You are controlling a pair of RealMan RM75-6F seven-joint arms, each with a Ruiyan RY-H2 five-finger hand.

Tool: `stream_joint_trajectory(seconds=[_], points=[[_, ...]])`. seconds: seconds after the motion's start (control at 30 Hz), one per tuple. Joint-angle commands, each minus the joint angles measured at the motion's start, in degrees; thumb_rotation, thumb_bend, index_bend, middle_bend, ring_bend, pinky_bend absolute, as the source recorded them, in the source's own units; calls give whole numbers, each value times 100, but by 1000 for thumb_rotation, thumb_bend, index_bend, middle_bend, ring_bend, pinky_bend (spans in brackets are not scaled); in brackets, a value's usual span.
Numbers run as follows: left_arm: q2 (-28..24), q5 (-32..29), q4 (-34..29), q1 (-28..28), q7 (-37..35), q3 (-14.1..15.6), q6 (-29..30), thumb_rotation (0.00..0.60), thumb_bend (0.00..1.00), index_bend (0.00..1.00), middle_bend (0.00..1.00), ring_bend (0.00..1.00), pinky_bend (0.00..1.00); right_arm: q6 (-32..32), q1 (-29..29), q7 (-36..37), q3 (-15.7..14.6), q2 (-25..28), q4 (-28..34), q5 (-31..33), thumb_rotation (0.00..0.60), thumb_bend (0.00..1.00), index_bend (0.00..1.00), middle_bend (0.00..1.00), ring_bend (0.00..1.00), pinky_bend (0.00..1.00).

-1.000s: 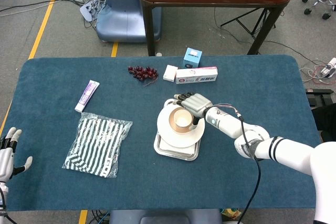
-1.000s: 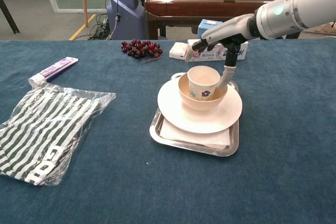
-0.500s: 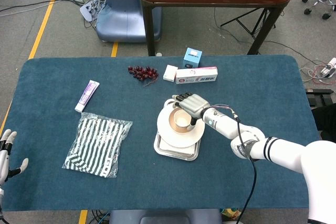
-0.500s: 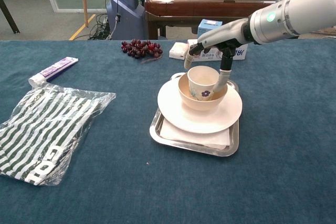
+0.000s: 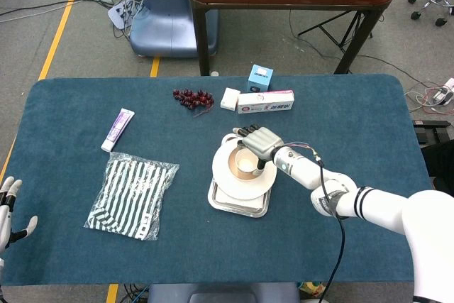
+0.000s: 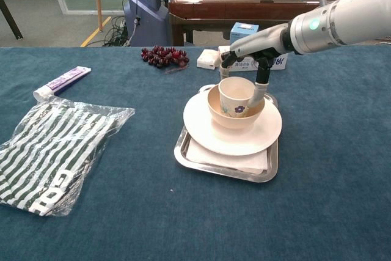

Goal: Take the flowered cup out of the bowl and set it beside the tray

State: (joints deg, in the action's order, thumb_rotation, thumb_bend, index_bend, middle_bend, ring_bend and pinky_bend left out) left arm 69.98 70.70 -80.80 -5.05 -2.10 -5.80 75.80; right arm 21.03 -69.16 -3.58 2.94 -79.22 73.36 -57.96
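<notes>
Chest view: the flowered cup stands upright in the bowl on the tray — the right robot hand brackets its rim with spread fingers, ready to grasp, nothing held yet.

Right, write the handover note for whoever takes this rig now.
Right hand: over the flowered cup, fingers down around its rim; a firm grip cannot be confirmed.
Left hand: open at the table's near left edge, holding nothing.
The cup stands upright in the bowl, on the plate, on the tray.
Done: hand placed at the cup.
Left: grip, lift out, set beside the tray.
</notes>
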Motion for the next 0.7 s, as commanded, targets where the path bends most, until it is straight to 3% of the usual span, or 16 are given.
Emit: stream_joint_trajectory(seconds=[0.03,0.23,0.7], points=[[1,-3,-22,-2,36,-11,5,600,304,0,0,0,119,34,6,-8,3,-28,-22,-8,600,134,370,32,0,0],[-9,9,-46,5,50,-17,19,600,305,0,0,0,118,159,47,-29,25,-67,-39,-24,600,162,446,58,0,0],[-5,-93,-73,-74,179,-75,-117,600,304,0,0,0,121,91,11,-64,44,177,156,96,600,162,447,61,0,0]])
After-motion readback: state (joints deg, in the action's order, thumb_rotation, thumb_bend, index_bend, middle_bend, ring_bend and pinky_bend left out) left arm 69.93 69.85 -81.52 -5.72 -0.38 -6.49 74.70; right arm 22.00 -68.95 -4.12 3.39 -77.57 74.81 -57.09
